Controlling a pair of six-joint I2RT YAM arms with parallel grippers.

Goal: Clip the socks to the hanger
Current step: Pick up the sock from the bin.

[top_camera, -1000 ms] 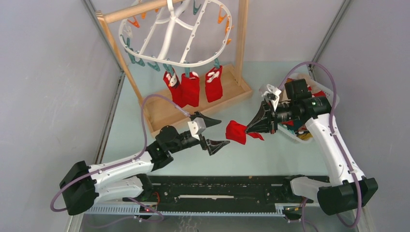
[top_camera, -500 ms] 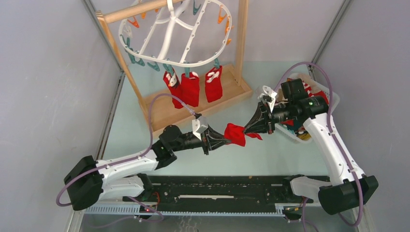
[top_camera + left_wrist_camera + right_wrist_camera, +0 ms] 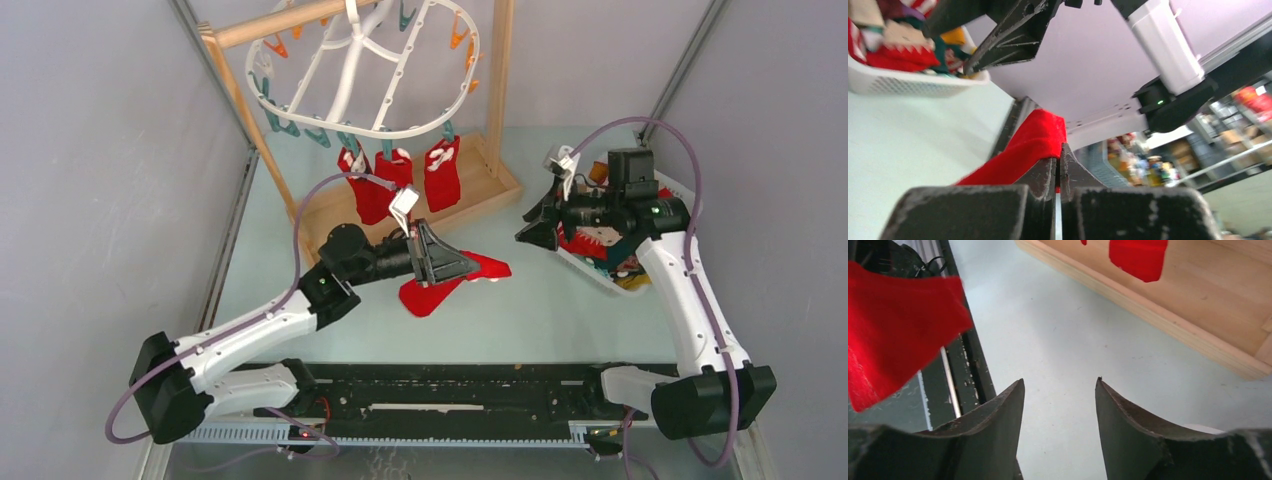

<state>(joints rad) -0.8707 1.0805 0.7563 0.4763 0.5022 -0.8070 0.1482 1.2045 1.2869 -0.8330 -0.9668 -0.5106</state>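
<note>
**Red sock pinched in the left gripper, mid-table**

So the red sock [image 3: 428,297] sits around the middle of the table [image 3: 540,320], clamped in the left gripper [image 3: 476,268]. The left wrist view shows both fingers pressed tight together with the red fabric squeezed between them. In the overhead view its long axis runs roughly from 8 o'clock to 2 o'clock. The wider end droops toward 8 o'clock under the fingers, and a narrower bit pokes out past the tips toward 3 o'clock. Can't tell whether the low end touches the table.

Over at 2 o'clock from the sock is the right gripper [image 3: 527,228], well apart from it. Its fingers are spread, with only bare table showing between them. Just behind it, at 3 o'clock, there's a white basket [image 3: 592,272] stuffed with more socks [image 3: 600,240] in mixed colours.

The white hanger [image 3: 365,75] hangs up at 11 o'clock, off the top bar of a wooden stand [image 3: 500,60]. Three red socks [image 3: 395,185] dangle from teal clips [image 3: 318,136] on its near rim, right between the held sock and the frame. The stand's tray base [image 3: 345,235] also lies on that line, at 12 o'clock.
</note>
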